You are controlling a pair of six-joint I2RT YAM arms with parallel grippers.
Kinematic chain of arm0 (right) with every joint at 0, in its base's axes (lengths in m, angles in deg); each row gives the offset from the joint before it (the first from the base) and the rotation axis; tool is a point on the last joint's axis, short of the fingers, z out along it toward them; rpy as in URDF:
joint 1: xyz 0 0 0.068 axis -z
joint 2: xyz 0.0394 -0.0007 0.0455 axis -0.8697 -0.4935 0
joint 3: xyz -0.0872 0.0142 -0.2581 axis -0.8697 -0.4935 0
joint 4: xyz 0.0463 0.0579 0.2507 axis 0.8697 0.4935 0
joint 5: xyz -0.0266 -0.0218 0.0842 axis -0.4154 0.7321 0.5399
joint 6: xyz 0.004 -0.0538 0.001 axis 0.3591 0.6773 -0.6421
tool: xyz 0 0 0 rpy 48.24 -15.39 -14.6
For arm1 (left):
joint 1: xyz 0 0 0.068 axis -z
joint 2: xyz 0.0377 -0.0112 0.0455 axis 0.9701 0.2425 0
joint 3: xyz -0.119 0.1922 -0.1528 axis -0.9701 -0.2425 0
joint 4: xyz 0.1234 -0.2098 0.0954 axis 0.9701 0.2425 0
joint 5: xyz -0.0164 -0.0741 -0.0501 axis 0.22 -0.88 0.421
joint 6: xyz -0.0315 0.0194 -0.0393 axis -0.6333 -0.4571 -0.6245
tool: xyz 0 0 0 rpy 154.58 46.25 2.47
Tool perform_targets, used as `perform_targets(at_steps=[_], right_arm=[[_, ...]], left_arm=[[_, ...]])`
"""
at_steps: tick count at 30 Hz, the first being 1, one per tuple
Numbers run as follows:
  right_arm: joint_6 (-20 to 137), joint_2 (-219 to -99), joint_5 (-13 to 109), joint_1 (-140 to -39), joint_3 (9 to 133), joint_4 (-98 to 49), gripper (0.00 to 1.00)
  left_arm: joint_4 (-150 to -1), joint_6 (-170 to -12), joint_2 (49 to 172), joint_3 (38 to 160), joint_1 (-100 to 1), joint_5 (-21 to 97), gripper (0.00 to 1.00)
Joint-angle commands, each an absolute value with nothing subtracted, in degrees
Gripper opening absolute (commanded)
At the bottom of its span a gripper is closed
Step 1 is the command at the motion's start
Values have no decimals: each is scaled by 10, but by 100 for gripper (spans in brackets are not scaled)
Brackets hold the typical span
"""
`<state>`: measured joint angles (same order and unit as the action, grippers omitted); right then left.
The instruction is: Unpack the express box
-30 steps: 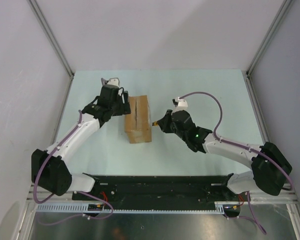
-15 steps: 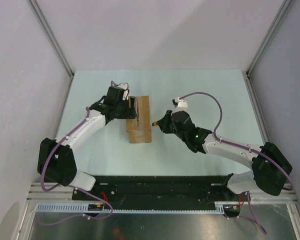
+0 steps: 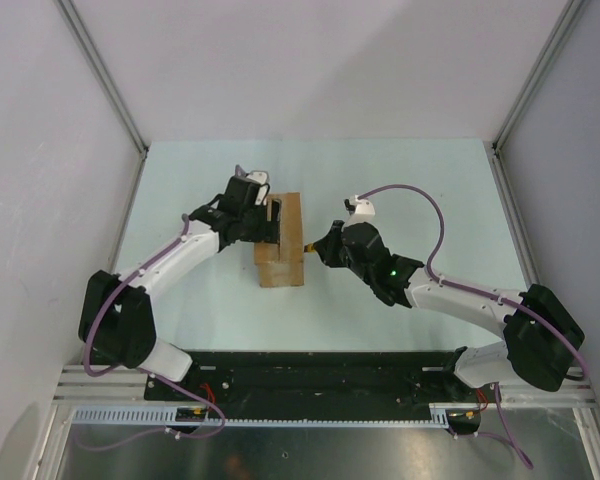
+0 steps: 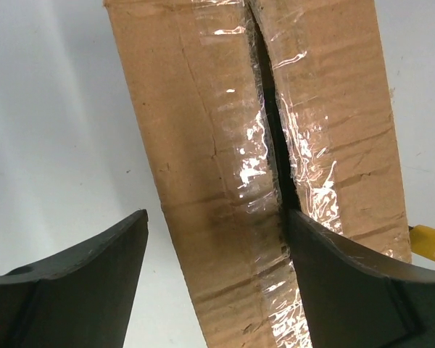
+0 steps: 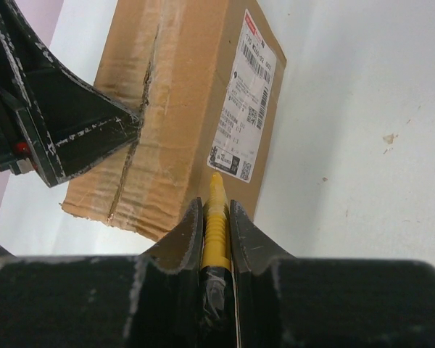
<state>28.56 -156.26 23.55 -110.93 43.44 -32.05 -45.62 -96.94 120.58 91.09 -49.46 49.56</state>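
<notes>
The express box (image 3: 283, 250) is a brown carton lying on the table between the arms, its taped top seam (image 4: 270, 123) split open along a dark slit. My left gripper (image 3: 271, 219) is open over the middle of the box's top. In the left wrist view (image 4: 217, 217) it straddles the box's left top flap (image 4: 203, 145), with one finger (image 4: 348, 290) at the slit and the other (image 4: 80, 283) outside the left wall. My right gripper (image 5: 216, 217) is shut on a yellow-and-black utility knife (image 5: 216, 206). The knife's tip is next to the box's labelled right side (image 5: 245, 101).
The box (image 5: 167, 94) rests on a pale green table (image 3: 400, 190) enclosed by white walls with metal corner posts. The left gripper's finger (image 5: 72, 138) shows on the box top in the right wrist view. The knife's yellow end (image 4: 429, 243) shows at the left wrist view's right edge.
My left gripper has moved right from beside the box's left side to over its top, one finger reaching the seam. The right arm and knife have stayed put.
</notes>
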Motion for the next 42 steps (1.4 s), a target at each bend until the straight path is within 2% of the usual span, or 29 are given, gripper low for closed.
perform_targets(at_steps=[1,5,9,11,20,24,28,31,32,35,42], right_arm=[[278,-1559,217,-1114,439,-326,0],[277,-1558,217,-1113,439,-327,0],[276,-1558,216,-1113,438,-324,0],[275,-1558,216,-1114,439,-323,0],[276,-1553,213,-1117,439,-329,0],[277,-1550,213,-1116,439,-330,0],[283,-1544,207,-1116,443,-325,0],[290,-1537,202,-1112,446,-320,0],[290,-1537,198,-1111,447,-320,0],[296,-1533,192,-1105,452,-316,0],[315,-1543,195,-1069,477,-322,0]], left_arm=[[-432,-938,1207,919,-471,521,82],[-420,-936,1213,928,-465,549,80],[-394,-940,1215,949,-464,577,67],[-382,-940,1212,957,-464,585,64],[-368,-942,1187,984,-464,583,60],[-368,-939,1191,987,-464,554,45],[-370,-915,1195,995,-465,502,45],[-370,-900,1199,1004,-465,484,53],[-371,-897,1200,1006,-465,477,60],[-374,-896,1197,1011,-465,470,69],[-381,-906,1182,1026,-465,462,77]])
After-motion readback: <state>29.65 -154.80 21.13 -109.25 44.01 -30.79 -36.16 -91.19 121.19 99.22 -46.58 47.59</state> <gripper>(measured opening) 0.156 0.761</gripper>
